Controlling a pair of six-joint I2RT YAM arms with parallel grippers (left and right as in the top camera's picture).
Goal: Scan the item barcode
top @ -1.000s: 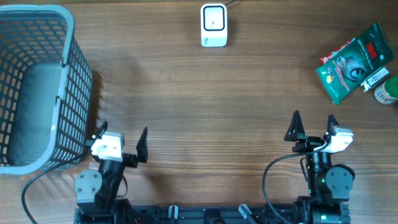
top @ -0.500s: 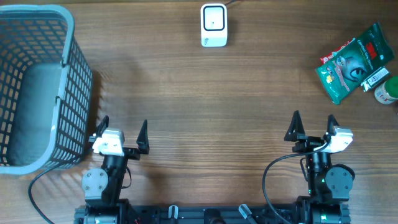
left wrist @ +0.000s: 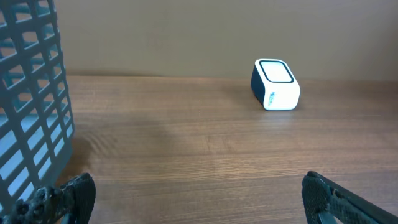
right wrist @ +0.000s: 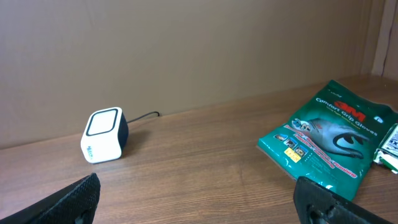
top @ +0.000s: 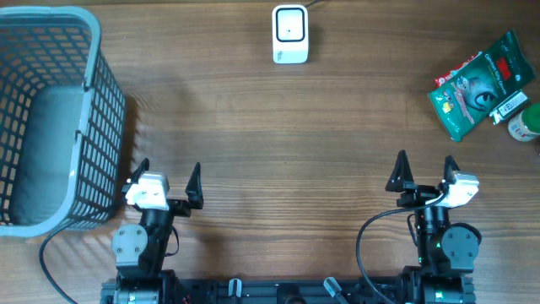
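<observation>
The white barcode scanner stands at the far middle of the table, its window facing up; it also shows in the left wrist view and the right wrist view. A green glove package lies flat at the far right. My left gripper hovers open near the front left with bare wood between its fingers. Near the front right, my right gripper is open too, holding nothing. Both grippers are far from the package and the scanner.
A tall grey slatted basket fills the left side, close beside the left gripper. A small white-labelled packet and a green-lidded jar lie at the right edge next to the package.
The left arm shifted slightly forward and its gripper straightened to face the far side during the first half second. The right arm has not moved.
</observation>
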